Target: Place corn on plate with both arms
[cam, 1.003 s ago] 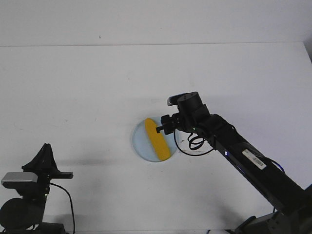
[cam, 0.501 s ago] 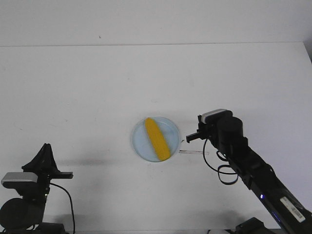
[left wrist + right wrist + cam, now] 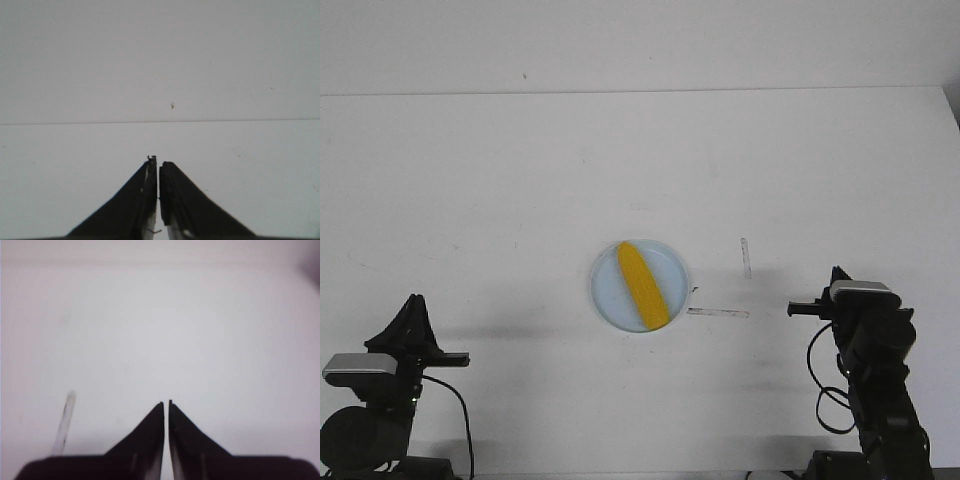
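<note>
The yellow corn point(image 3: 644, 285) lies diagonally across the pale blue plate point(image 3: 606, 292) near the middle of the white table. At the near right edge my right gripper point(image 3: 838, 275) is folded back, far from the plate; its wrist view shows the black jaws pressed together with nothing between them point(image 3: 166, 402). Near the left front corner my left gripper point(image 3: 412, 303) is parked well left of the plate, and its jaws are shut and empty too point(image 3: 158, 161). Neither wrist view shows the corn or the plate.
Two thin strips of clear tape lie on the table right of the plate, one flat point(image 3: 718, 313) and one running away from me point(image 3: 746, 257); one strip also shows in the right wrist view point(image 3: 64, 423). The table's far edge meets a pale wall point(image 3: 640, 45).
The right arm has drawn back from over the plate to its folded pose at the near right edge, leaving the corn on the plate. The left arm has not moved.
</note>
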{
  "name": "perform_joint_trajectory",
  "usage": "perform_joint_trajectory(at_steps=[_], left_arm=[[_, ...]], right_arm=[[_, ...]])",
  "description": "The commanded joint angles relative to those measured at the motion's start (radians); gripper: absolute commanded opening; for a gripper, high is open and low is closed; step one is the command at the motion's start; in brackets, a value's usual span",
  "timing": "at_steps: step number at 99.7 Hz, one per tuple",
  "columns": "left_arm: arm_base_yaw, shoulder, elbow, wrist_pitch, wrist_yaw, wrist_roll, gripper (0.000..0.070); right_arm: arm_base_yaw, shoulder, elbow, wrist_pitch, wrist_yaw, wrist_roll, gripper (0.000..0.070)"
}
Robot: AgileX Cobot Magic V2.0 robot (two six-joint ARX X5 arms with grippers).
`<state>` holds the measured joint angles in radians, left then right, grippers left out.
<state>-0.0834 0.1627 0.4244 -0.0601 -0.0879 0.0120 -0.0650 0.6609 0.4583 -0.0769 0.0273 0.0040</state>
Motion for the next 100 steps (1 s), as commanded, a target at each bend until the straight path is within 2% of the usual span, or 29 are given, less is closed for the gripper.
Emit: perform_joint_trajectory(at_steps=[1,17,26,52,100], left_arm=[[-0.001,-0.002,0.008,0.014,-0.002,-0.002,0.0001],[-0.001,-0.002,0.008,0.013,-0.002,-0.002,0.0001],[-0.001,-0.002,0.008,0.013,-0.002,-0.002,0.0001],[-0.001,-0.002,0.008,0.012,-0.002,-0.002,0.0001],[-0.001,-0.002,0.008,0.009,-0.002,-0.002,0.0001]], right_arm=[[-0.002,-0.057,-0.027,0.026,-0.002,-0.002,0.0014],[0.008,-0.239,-0.092,0.035,-0.005,0.000,0.0014],[0.016,-0.338,-0.094,-0.007,-0.008,0.000,0.0014],[0.016,-0.550,-0.094,0.001,-0.005,-0.002,0.0015],[0.016,-0.610,-0.093,0.039,-0.001,-0.002,0.0014]])
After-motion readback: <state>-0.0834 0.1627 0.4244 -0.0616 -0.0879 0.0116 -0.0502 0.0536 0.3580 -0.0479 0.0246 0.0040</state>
